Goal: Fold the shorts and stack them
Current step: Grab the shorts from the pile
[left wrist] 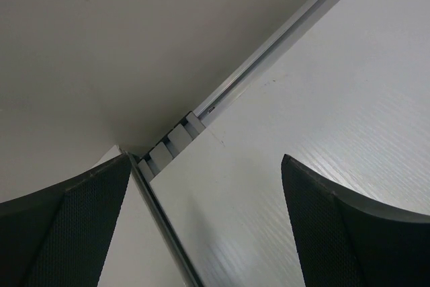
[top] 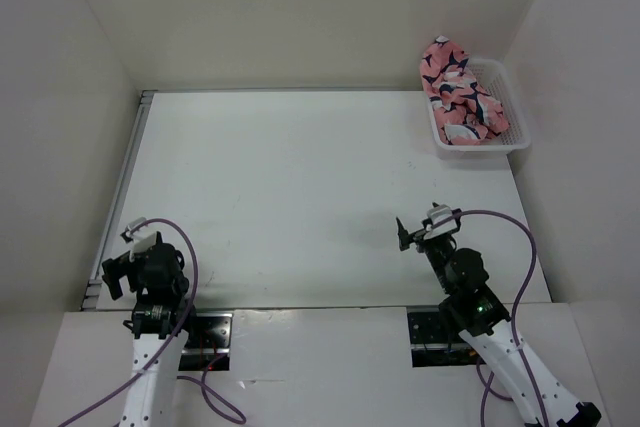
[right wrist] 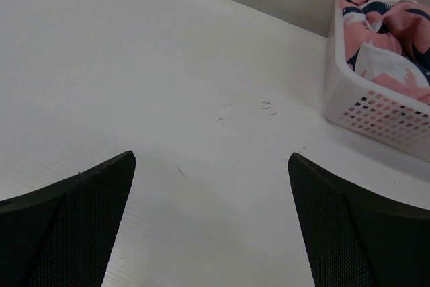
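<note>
The salmon-pink shorts [top: 458,93] with a navy-and-white shark print lie bunched in the white mesh basket [top: 515,132] at the table's far right corner, hanging over its back edge. They also show in the right wrist view [right wrist: 384,25], inside the basket [right wrist: 376,109]. My right gripper [top: 420,230] is open and empty at the near right, well short of the basket; it also shows in its wrist view [right wrist: 211,166]. My left gripper [top: 128,259] is open and empty at the table's near left corner; it also shows in its wrist view [left wrist: 205,166].
A metal rail [top: 122,182] runs along the table's left edge, also seen in the left wrist view [left wrist: 282,45]. White walls enclose the table on the left, back and right. The white tabletop [top: 300,197] spreads between the arms and the basket.
</note>
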